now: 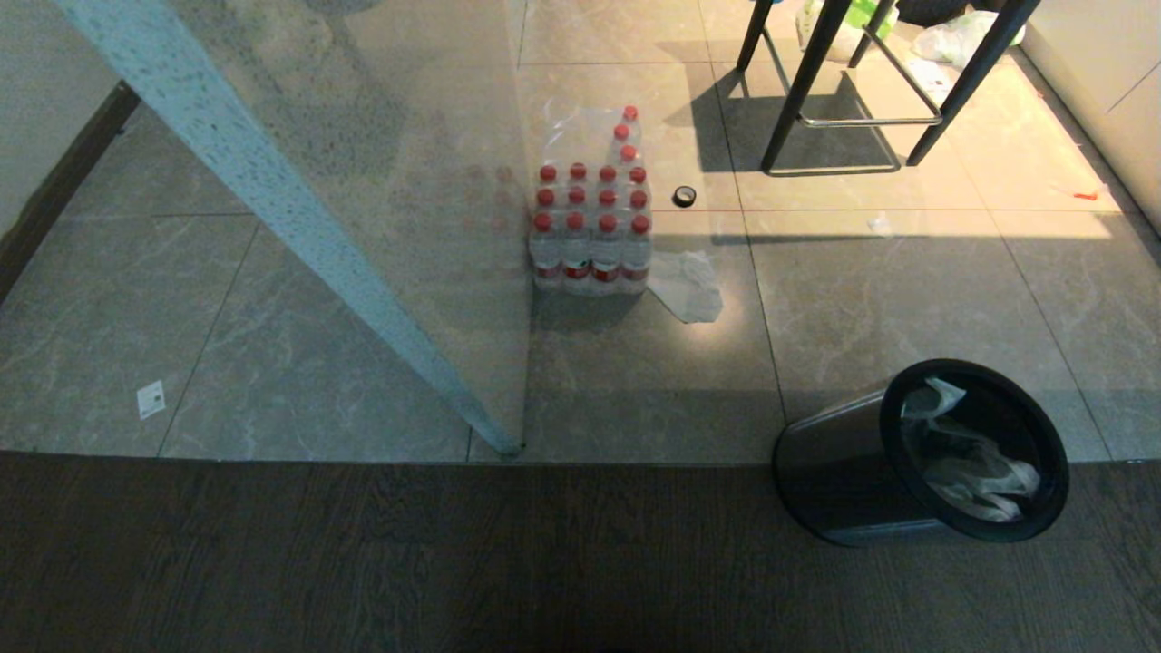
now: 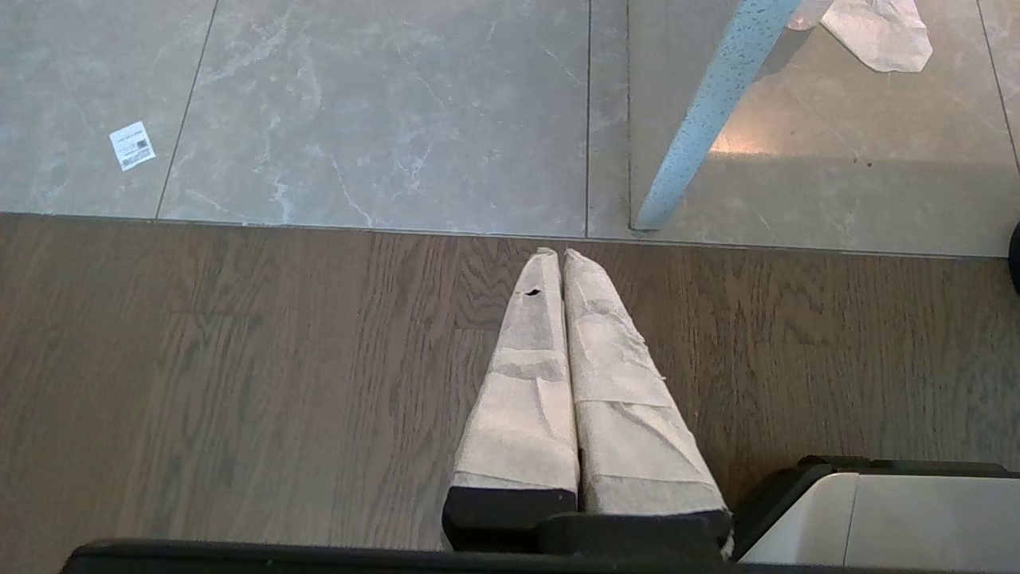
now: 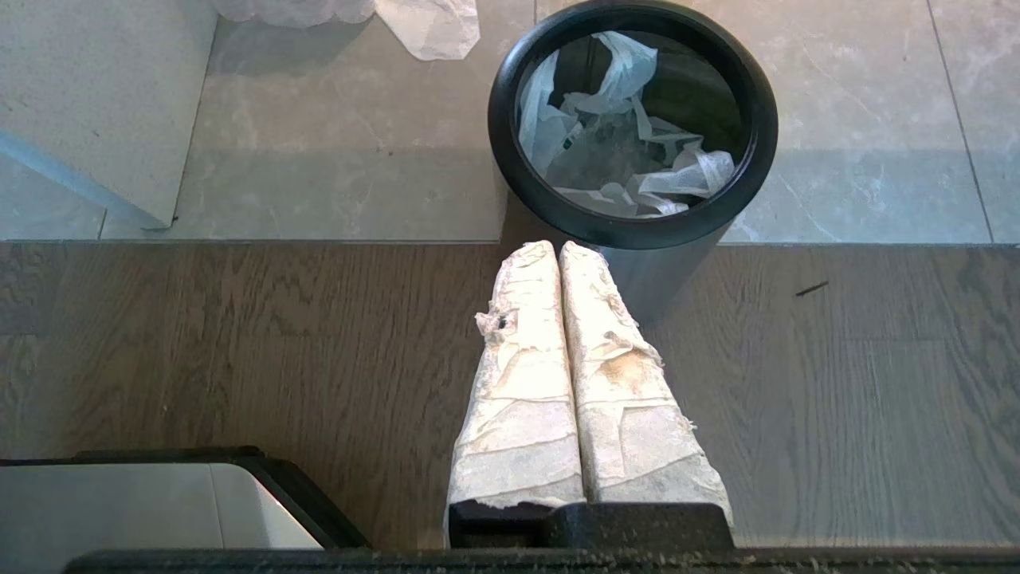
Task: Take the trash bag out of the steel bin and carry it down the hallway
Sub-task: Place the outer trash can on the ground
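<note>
The steel bin (image 1: 843, 481) stands on the floor at the lower right of the head view, where dark wood planks meet the tiles. Its black rim (image 3: 633, 227) rings the trash bag (image 3: 613, 147), a crumpled white translucent bag lying inside (image 1: 966, 462). My right gripper (image 3: 559, 249) is shut and holds nothing; it hangs above the wood floor, just short of the bin's near side. Shut and empty too, my left gripper (image 2: 558, 255) hangs over the wood planks near the tile edge. Neither arm shows in the head view.
A wrapped pack of red-capped bottles (image 1: 591, 227) stands mid-floor with a white sheet (image 1: 689, 286) beside it. A glass panel with a pale frosted edge (image 1: 299, 227) runs down to the tile edge. Black stool legs (image 1: 816, 91) and a small black ring (image 1: 684, 196) lie farther off.
</note>
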Controlling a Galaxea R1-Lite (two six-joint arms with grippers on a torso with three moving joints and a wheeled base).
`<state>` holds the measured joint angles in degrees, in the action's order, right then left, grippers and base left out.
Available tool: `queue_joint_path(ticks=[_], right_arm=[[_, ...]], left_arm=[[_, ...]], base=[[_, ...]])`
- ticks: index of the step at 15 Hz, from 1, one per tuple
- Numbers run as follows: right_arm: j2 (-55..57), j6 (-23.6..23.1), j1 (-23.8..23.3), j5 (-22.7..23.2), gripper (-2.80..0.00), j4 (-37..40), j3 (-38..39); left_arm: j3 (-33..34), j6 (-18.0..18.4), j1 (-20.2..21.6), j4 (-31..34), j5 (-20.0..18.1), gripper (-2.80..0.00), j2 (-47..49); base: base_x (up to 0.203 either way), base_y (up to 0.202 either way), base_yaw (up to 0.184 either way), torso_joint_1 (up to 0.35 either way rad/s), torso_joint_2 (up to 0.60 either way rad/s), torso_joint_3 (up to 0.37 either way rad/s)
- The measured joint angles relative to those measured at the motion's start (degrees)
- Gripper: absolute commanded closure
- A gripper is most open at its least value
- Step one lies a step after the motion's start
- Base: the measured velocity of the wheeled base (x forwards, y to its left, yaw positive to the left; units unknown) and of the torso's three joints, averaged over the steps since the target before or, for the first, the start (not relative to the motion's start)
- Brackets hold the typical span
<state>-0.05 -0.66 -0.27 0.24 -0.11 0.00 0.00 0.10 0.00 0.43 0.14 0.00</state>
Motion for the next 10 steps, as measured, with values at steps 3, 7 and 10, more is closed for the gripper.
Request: queue_joint_path(ticks=[3, 7, 10], right_arm=[[0.00, -0.65, 0.00, 0.09, 0.00, 0.69, -0.56], [3.85, -1.82, -0.04, -0.20, 0.00, 8.37, -16.89], [14.85, -1.84, -0.06, -0.82, 0.00, 21.22, -33.72]], left_arm=[[0.00, -0.02, 0.00, 0.01, 0.01, 0.00, 0.00], [0.00, 0.00, 0.00, 0.01, -0.01, 0.00, 0.00], [0.00, 0.00, 0.00, 0.03, 0.00, 0.00, 0.00]], base=[[0.000, 0.000, 0.000, 0.000, 0.00, 0.000], [0.000, 0.000, 0.000, 0.000, 0.00, 0.000], [0.000, 0.000, 0.000, 0.000, 0.00, 0.000]])
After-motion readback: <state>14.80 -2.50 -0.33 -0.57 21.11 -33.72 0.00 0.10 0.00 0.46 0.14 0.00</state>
